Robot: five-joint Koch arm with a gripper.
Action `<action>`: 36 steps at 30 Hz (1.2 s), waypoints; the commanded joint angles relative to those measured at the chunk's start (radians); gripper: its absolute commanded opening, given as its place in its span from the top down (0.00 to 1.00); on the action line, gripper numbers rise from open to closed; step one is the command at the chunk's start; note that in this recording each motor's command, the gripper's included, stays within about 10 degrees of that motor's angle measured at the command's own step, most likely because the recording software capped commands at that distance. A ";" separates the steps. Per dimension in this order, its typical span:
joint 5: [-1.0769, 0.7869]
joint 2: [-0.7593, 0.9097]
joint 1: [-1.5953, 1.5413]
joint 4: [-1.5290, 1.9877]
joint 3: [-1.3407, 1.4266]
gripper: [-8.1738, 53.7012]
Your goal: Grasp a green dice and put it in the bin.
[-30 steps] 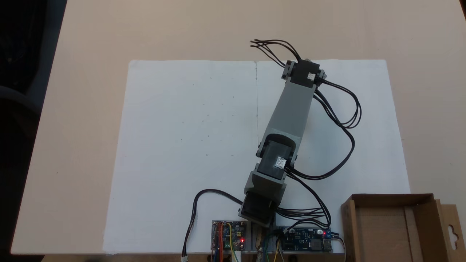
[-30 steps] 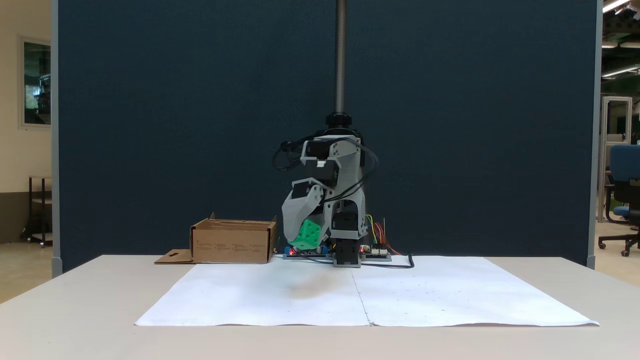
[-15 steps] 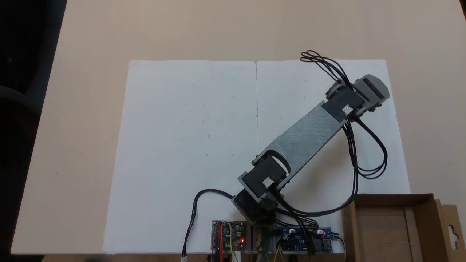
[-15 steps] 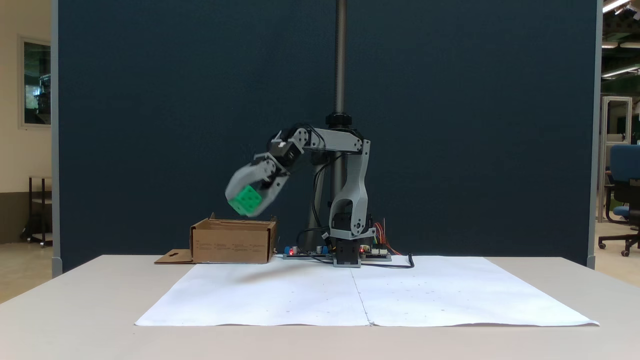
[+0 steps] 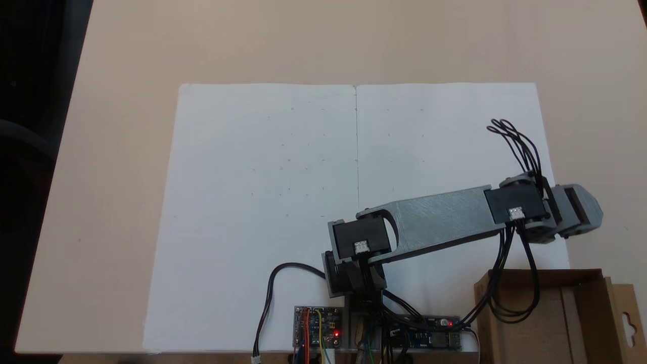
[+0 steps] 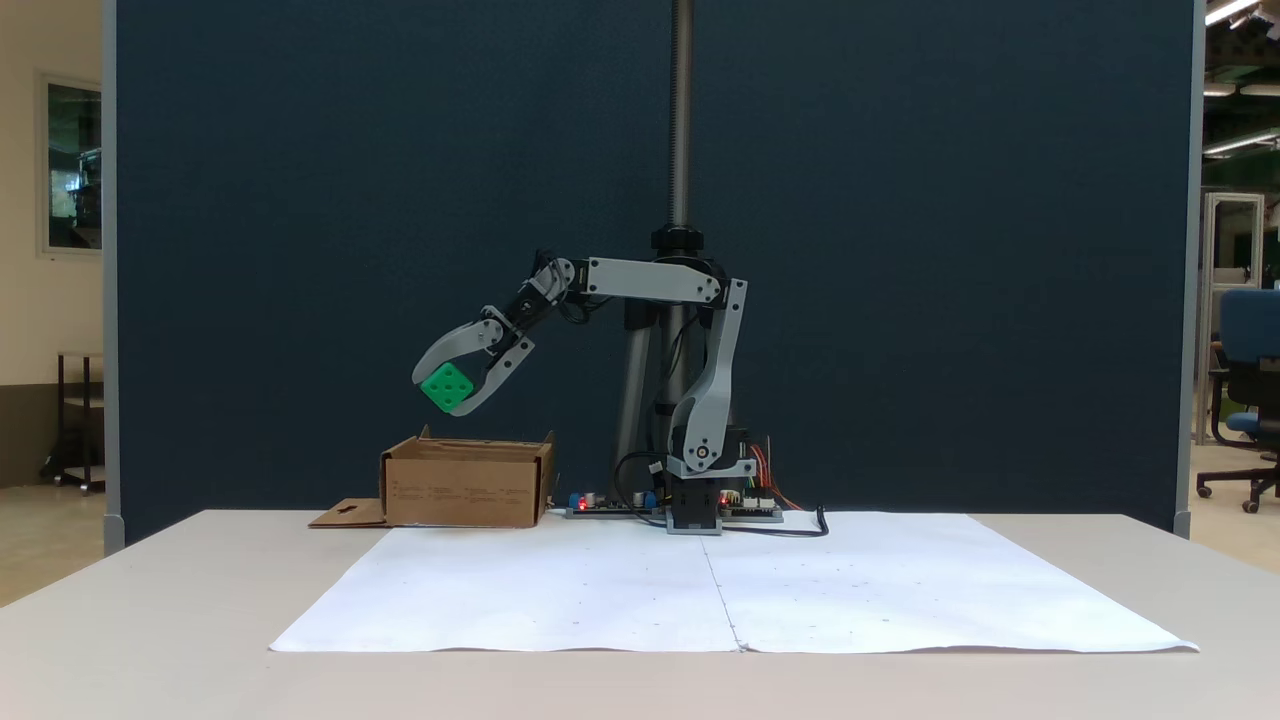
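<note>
Gripper (image 6: 462, 388) clamped on the green dice (image 6: 446, 386) — held aloft at about 12 o'clock of the cardboard box (image 6: 466, 484), near its left end. Cube likely light, rigid, smooth-faced — best pinched across two opposite flat faces.

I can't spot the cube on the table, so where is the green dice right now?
In a fixed view, the green dice is off the table, held in the gripper in the air in front of the bin.
</note>
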 commanded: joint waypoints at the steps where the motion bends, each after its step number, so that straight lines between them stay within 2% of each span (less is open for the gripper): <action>1: -0.094 0.018 0.057 -0.054 -0.041 0.68; 19: -0.261 -0.063 0.396 0.038 -0.041 0.68; 32: -0.334 -0.140 0.456 0.071 -0.002 0.68; 33: -0.334 -0.144 0.456 0.071 -0.002 0.62; 35: -0.333 -0.156 0.456 0.069 -0.003 0.35; 36: -0.333 -0.158 0.456 0.069 -0.003 0.33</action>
